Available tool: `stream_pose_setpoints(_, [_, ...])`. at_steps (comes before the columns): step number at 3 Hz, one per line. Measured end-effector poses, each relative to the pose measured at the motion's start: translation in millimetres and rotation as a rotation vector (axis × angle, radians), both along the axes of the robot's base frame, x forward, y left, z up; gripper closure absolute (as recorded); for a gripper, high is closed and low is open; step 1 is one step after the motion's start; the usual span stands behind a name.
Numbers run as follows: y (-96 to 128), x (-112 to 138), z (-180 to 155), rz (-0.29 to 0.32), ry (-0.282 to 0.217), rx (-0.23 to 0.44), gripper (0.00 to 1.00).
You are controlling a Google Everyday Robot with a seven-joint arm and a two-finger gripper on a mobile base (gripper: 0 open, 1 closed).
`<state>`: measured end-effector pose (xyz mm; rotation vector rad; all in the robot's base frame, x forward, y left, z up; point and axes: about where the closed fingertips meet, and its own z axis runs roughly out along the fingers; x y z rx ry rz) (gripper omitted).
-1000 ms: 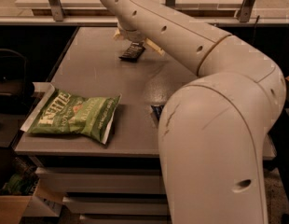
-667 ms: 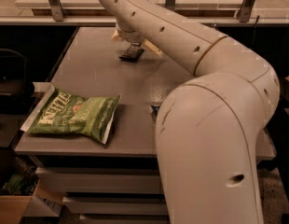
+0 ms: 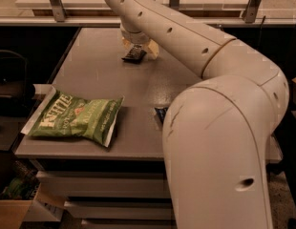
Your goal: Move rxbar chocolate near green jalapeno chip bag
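Note:
The rxbar chocolate (image 3: pixel 133 54) is a small dark bar lying on the far part of the grey table (image 3: pixel 138 89). My gripper (image 3: pixel 137 46) is right over it at table height, with a cream finger on each side of the bar and the jaws apart. The green jalapeno chip bag (image 3: pixel 76 118) lies flat at the table's front left corner, far from the bar. My arm (image 3: pixel 186 37) reaches across from the right.
A dark blue packet (image 3: pixel 160 113) lies near the table's front middle, mostly hidden behind my arm's big white base segment (image 3: pixel 219 151). Metal railing posts (image 3: pixel 55 1) stand behind the table. A cardboard box (image 3: pixel 14 209) sits on the floor at the lower left.
My arm has shifted slightly and the gripper has come down closer around the bar. The bar and the chip bag have not moved.

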<state>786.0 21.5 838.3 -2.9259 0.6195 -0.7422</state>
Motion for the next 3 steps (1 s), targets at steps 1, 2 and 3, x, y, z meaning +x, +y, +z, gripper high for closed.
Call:
stream_pose_setpoints(1, [1.8, -2.1, -0.9, 0.005, 0.008, 0.009, 0.62])
stream_pose_setpoints(2, [1.8, -2.2, 0.7, 0.006, 0.008, 0.009, 0.87])
stream_pose_setpoints(3, [3.3, -5.1, 1.8, 0.009, 0.013, 0.012, 1.00])
